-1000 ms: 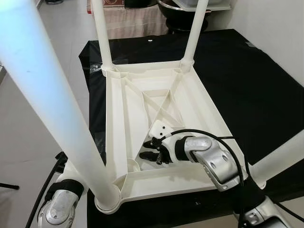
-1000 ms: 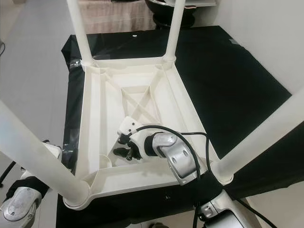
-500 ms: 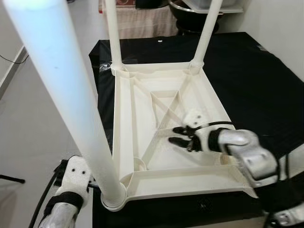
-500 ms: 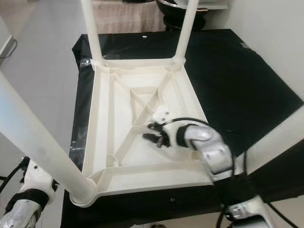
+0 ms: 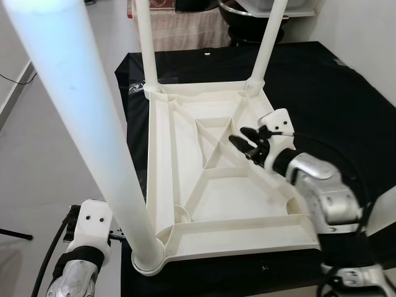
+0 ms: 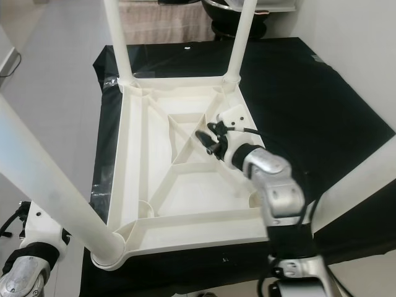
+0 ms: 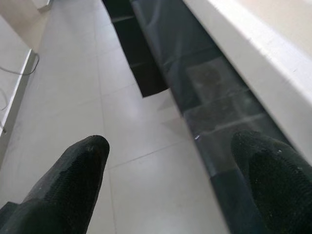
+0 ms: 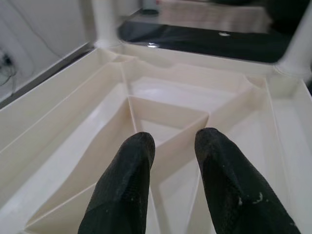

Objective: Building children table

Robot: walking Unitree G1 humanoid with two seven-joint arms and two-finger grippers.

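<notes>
The white plastic children's table lies upside down on a black-covered surface, ribbed underside facing up. Its legs stand up: a thick near-left leg, two far legs, and a near-right leg. My right gripper hovers over the crossed ribs on the right side of the underside, open, with nothing between its fingers. My left gripper hangs low beside the surface's left side, open and holding nothing.
Light floor tiles run along the left of the black-covered surface. A dark bowl-like object and a cloth-draped piece stand behind it. A white wall is at the right.
My right gripper has risen from the near part of the underside and moved farther and to the right, over the central ribs. The head camera has shifted.
</notes>
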